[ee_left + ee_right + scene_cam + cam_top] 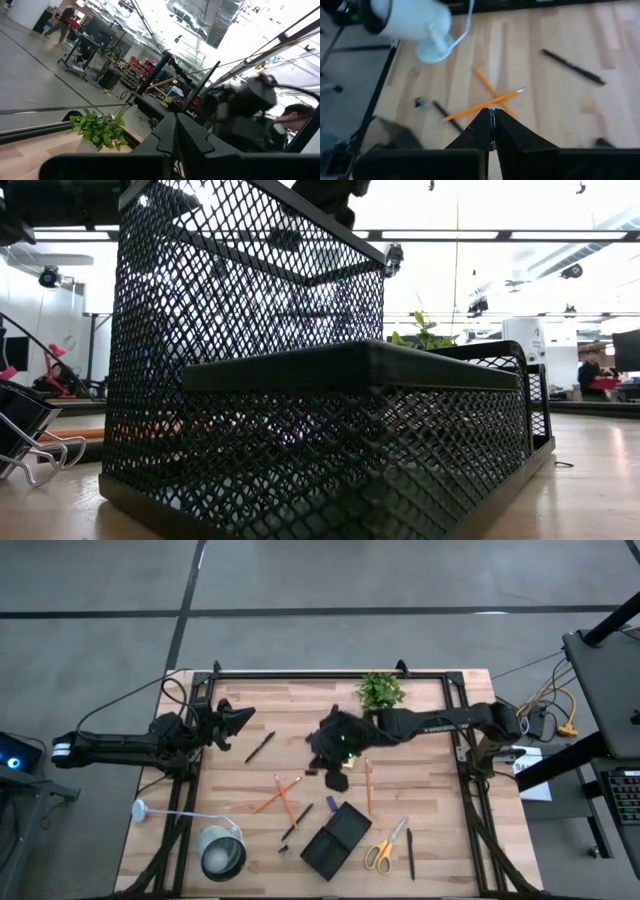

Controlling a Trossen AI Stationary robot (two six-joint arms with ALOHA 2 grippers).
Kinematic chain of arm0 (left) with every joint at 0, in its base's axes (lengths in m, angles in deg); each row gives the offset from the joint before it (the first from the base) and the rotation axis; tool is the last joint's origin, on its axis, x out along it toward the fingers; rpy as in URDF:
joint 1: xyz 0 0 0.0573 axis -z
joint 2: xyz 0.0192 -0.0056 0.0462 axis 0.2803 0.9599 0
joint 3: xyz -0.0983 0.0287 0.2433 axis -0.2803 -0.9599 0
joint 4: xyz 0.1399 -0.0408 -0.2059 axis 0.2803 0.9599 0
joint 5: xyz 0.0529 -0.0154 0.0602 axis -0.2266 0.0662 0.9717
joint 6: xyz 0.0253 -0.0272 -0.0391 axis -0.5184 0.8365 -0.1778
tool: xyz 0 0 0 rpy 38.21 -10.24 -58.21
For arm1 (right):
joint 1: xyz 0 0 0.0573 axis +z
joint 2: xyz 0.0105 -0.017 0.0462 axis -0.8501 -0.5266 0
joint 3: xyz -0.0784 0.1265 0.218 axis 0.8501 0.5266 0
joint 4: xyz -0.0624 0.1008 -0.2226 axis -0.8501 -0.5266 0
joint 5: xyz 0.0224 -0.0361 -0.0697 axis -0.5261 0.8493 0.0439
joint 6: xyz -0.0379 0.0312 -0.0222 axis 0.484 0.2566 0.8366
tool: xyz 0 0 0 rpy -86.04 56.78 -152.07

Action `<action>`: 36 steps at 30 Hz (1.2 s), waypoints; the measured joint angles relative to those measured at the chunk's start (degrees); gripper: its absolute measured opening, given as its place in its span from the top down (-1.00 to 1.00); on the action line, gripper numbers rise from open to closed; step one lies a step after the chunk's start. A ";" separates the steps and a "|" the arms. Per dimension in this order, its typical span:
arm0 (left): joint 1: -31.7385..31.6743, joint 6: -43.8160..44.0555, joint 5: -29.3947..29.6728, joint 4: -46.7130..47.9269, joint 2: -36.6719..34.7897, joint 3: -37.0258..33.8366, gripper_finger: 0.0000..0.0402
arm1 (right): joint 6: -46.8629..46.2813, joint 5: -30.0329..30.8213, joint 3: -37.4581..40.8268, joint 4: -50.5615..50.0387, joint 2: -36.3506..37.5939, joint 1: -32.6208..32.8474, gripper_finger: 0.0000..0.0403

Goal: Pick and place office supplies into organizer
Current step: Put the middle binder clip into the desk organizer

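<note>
The black mesh organizer (337,838) (320,430) stands near the table's front edge. Two crossed orange pencils (280,795) (487,97) lie left of it. A third pencil (368,787), black pens (260,747) (296,823) (410,853), the yellow-handled scissors (386,845) and a small blue piece (331,803) lie around it. A binder clip (25,435) rests beside the organizer. My right gripper (322,762) (491,127) hangs shut above the table's middle, slanting down toward the crossed pencils, with a small metal thing between its fingers. My left gripper (238,723) (175,137) waits shut at the far left, above the table.
A silver-white lamp (222,852) with its round base (140,808) stands at the near left corner. A small green potted plant (380,690) sits at the far edge, behind my right arm. A person (295,115) shows in the room beyond the table.
</note>
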 joint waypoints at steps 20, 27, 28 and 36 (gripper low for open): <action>0.03 3.97 -1.30 0.04 0.86 0.00 1.00 | -16.07 16.86 0.03 -1.22 2.48 16.54 0.96; 0.03 5.00 -4.09 0.01 1.01 0.00 1.00 | -29.75 25.45 0.03 -1.87 0.47 23.01 0.96; 0.03 5.01 -4.33 -0.09 0.98 0.00 1.00 | -31.67 26.49 0.03 -1.92 0.29 23.87 0.96; 0.03 5.01 -4.55 0.07 1.53 0.00 1.00 | -44.39 31.66 0.03 -2.96 -1.50 30.96 0.96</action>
